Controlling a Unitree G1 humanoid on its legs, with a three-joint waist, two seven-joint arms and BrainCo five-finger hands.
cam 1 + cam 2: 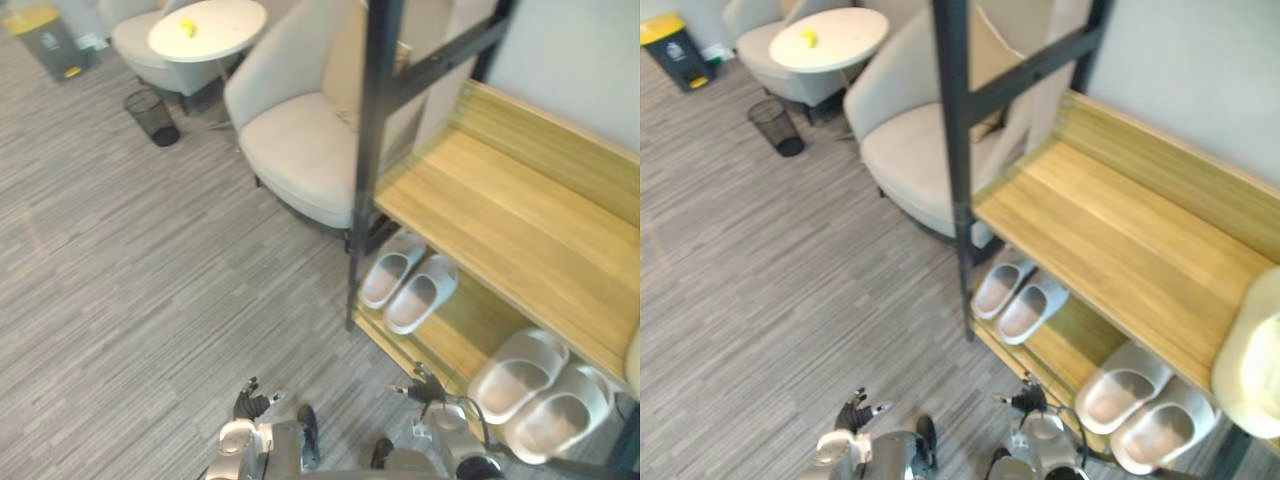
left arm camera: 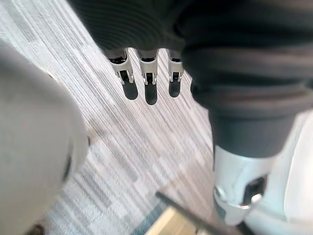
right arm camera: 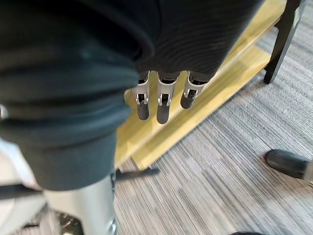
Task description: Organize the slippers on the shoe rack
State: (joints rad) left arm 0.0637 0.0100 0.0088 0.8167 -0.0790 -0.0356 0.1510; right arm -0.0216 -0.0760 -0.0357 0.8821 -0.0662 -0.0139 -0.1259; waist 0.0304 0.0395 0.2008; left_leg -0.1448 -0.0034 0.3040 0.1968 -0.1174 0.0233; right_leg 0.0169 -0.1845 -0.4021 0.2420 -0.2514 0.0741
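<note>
The shoe rack point(image 1: 500, 220) has wooden shelves on a black frame and stands at the right. On its lower shelf point(image 1: 462, 332) two pairs of white slippers lie side by side: one pair point(image 1: 410, 280) near the black post, the other pair point(image 1: 540, 395) further right. Both hands hang low at the bottom edge and hold nothing. My left hand point(image 1: 252, 402) is over the grey floor, its fingers point(image 2: 146, 81) straight. My right hand point(image 1: 424, 384) is just in front of the lower shelf's edge, its fingers point(image 3: 164, 103) straight too. The upper shelf is bare wood.
A cream object point(image 1: 1250, 360) sits at the upper shelf's right end. A pale armchair point(image 1: 300, 140) stands right beside the rack's left post. Further back are a round white table point(image 1: 208, 28), a black wire bin point(image 1: 152, 115) and a yellow-lidded bin point(image 1: 45, 40).
</note>
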